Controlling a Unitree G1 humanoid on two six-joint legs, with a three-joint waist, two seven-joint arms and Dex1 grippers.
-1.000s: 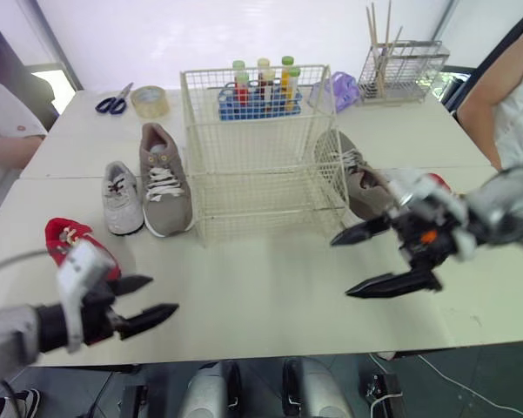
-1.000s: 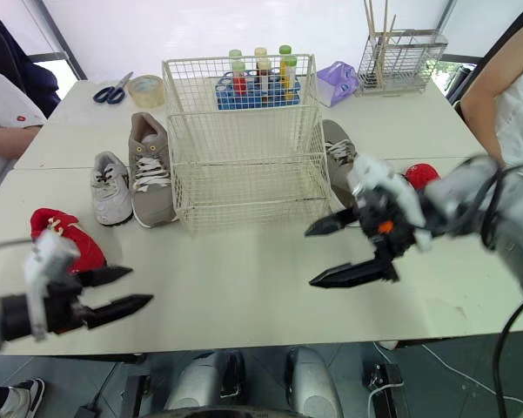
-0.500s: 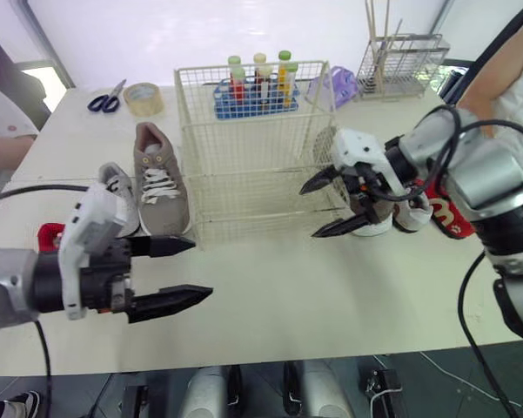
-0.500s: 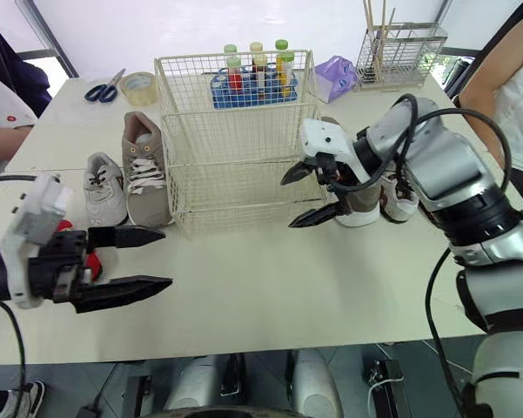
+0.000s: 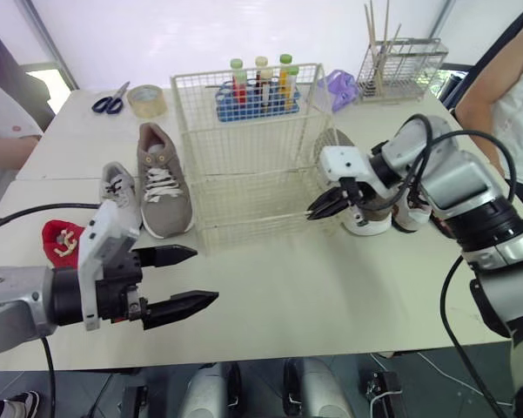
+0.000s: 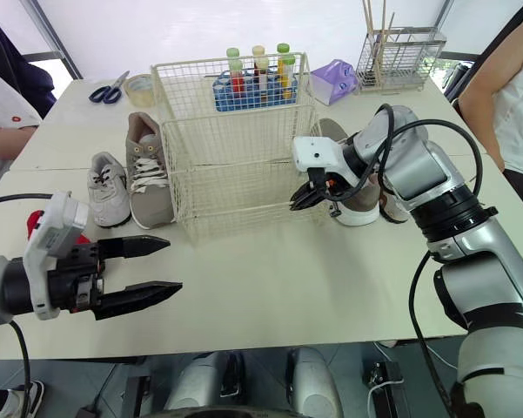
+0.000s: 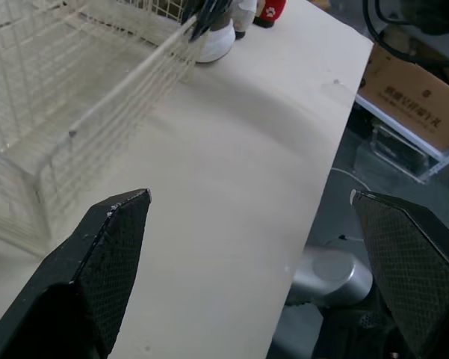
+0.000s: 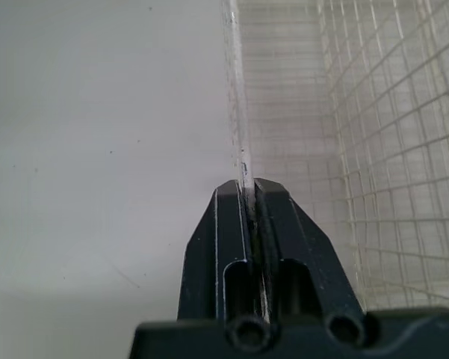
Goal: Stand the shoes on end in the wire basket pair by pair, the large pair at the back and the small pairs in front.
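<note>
The cream wire basket (image 5: pixel 252 157) stands mid-table. My right gripper (image 5: pixel 313 212) is shut on a wire at the basket's lower right front edge; in the right wrist view the wire (image 8: pixel 235 112) runs between the closed fingertips (image 8: pixel 231 196). A large taupe shoe (image 5: pixel 162 178), a small grey shoe (image 5: pixel 120 193) and a small red shoe (image 5: pixel 61 239) lie left of the basket. To its right lie another large taupe shoe (image 6: pixel 358 198) and a small white shoe (image 6: pixel 393 205), partly hidden by my right arm. My left gripper (image 5: pixel 205 276) hovers open over the table's front left, holding nothing.
Behind the basket are a blue rack of tubes (image 5: pixel 259 87), a tape roll (image 5: pixel 148 100), scissors (image 5: pixel 113 97), a purple object (image 5: pixel 341 87) and a wire holder with sticks (image 5: pixel 400 65). People sit at the far left (image 5: pixel 4 122) and far right (image 5: pixel 513 96).
My right gripper has closed on the basket's wire at its right front edge. The left gripper has stayed open and moved up and toward the basket.
</note>
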